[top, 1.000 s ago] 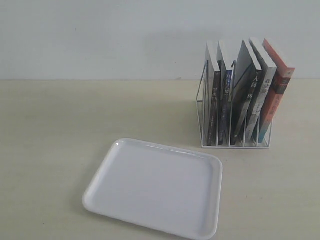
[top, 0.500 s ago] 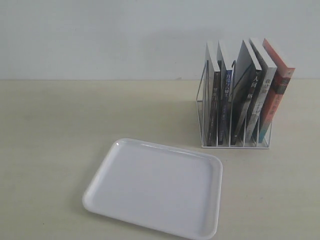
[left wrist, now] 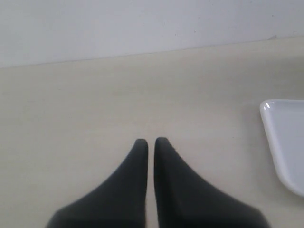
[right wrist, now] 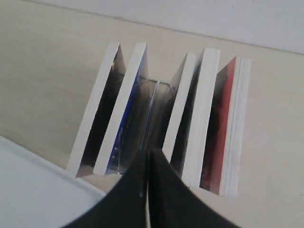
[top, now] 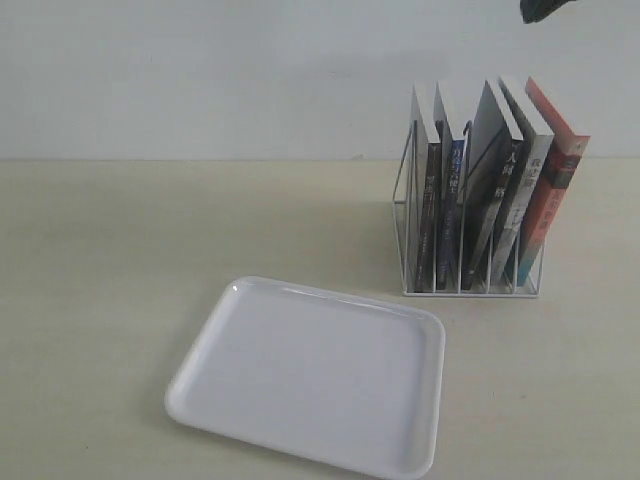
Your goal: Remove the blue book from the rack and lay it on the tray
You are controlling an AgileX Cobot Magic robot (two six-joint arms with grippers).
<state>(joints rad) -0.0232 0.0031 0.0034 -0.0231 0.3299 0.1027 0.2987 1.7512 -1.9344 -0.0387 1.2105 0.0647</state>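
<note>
So nothing's been grabbed yet. The blue book [top: 454, 195] sits upright in the rack [top: 470, 292], second slot in from the rack's 9 o'clock end in the exterior view. The tray [top: 310, 380] lies bare on the counter [top: 150, 250], down at roughly 8 o'clock from the rack.

The right gripper [right wrist: 148, 151] hangs above the row of books and just pokes into the exterior view's 1 o'clock corner. Its fingers are pressed together with nothing between them. The left gripper [left wrist: 151, 141] is the same, closed to a hairline slit and empty, parked over bare counter near a tray corner.

My take on doing this well: spread the right gripper's fingers before dropping, and line it up over the blue book's top edge, not the darker book [top: 428, 215] right next to it at 9 o'clock. There looks to be more room on its 3 o'clock side, so I'd slip one finger in there. Pinch deep enough that a thin paperback doesn't flop, then lift straight up so it clears the wire dividers before swinging toward the tray.
</note>
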